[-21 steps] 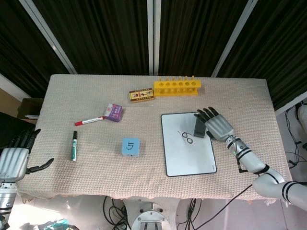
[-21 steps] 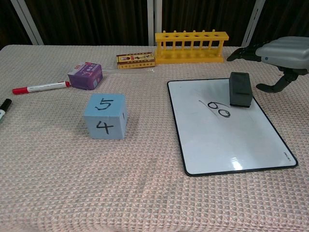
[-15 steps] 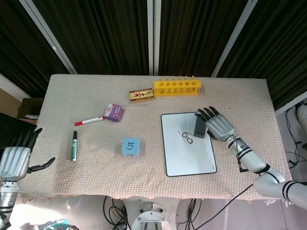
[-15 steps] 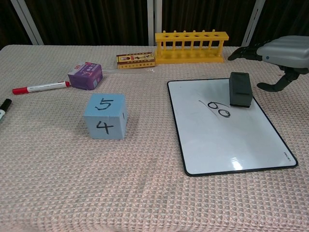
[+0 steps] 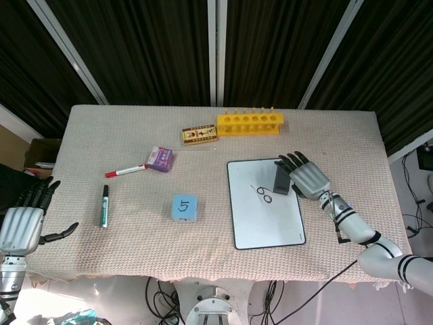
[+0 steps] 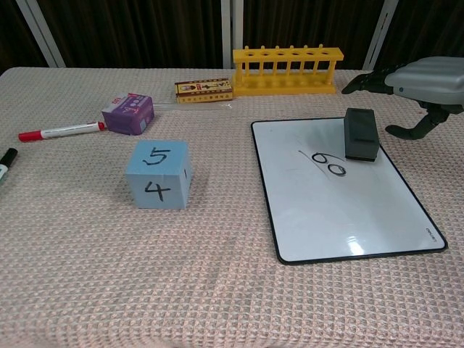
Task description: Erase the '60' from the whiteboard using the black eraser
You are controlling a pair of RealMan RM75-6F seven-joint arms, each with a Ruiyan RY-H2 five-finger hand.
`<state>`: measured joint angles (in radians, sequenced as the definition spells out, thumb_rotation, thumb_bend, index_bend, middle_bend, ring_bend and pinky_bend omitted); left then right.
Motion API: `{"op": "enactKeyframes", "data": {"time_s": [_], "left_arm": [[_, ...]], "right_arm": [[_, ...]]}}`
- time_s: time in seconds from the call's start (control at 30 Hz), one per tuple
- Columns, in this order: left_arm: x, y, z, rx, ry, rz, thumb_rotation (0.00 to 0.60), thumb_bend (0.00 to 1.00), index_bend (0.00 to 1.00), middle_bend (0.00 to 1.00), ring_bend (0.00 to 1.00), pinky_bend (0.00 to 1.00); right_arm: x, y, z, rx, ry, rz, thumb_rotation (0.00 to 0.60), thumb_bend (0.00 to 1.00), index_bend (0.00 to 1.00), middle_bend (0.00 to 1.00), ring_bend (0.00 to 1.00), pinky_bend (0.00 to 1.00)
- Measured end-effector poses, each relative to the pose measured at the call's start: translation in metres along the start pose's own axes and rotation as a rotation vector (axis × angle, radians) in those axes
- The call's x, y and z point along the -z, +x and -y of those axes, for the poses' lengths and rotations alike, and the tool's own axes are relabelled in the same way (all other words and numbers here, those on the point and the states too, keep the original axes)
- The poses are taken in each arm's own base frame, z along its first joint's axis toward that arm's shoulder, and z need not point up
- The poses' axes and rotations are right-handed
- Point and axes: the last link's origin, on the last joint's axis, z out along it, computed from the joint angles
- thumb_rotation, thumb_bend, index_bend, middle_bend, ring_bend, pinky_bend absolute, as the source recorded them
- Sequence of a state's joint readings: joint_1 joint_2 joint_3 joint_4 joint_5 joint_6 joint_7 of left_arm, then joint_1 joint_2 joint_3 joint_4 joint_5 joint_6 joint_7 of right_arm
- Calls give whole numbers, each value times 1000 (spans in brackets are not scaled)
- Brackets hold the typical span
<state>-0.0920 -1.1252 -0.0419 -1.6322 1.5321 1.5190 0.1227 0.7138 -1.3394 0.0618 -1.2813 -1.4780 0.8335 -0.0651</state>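
Black eraser [image 6: 361, 133] sits on whiteboard [image 6: 341, 210], just beside right hand [image 6: 424, 81].

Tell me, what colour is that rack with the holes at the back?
Yellow. The rack shows best in the chest view.

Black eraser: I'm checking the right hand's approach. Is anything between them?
Nothing visible. The open right hand hovers beside the black block eraser on the white whiteboard, with only bare gap between.

chest view crops the green marker [image 6: 6, 161] and right hand [image 6: 424, 83] at its edges
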Motion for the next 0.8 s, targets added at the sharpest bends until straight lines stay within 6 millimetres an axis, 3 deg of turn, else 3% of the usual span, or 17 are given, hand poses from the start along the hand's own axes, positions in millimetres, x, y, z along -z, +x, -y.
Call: {"op": "enactKeyframes", "data": {"time_s": [0.2, 0.37, 0.43, 0.8], "left_arm": [[-2, 0, 0, 3, 2, 7, 303, 129, 84, 58, 97, 198], [-3, -3, -1, 5, -3, 21, 305, 129, 84, 58, 97, 198], [-3, -2, 0, 2, -3, 18, 304, 129, 85, 58, 97, 199], [-3, 2, 3, -4, 11, 24, 330, 129, 85, 58, 97, 199]], "right_arm": [[0, -1, -1, -11, 12, 17, 600, 550, 0, 0, 0, 0], [-3, -2, -1, -41, 21, 29, 600, 902, 0, 0, 0, 0], [-7, -3, 0, -45, 30, 34, 600, 988, 0, 0, 0, 0], [-23, -4, 3, -57, 23, 51, 600, 1000, 0, 83, 0, 0]]}}
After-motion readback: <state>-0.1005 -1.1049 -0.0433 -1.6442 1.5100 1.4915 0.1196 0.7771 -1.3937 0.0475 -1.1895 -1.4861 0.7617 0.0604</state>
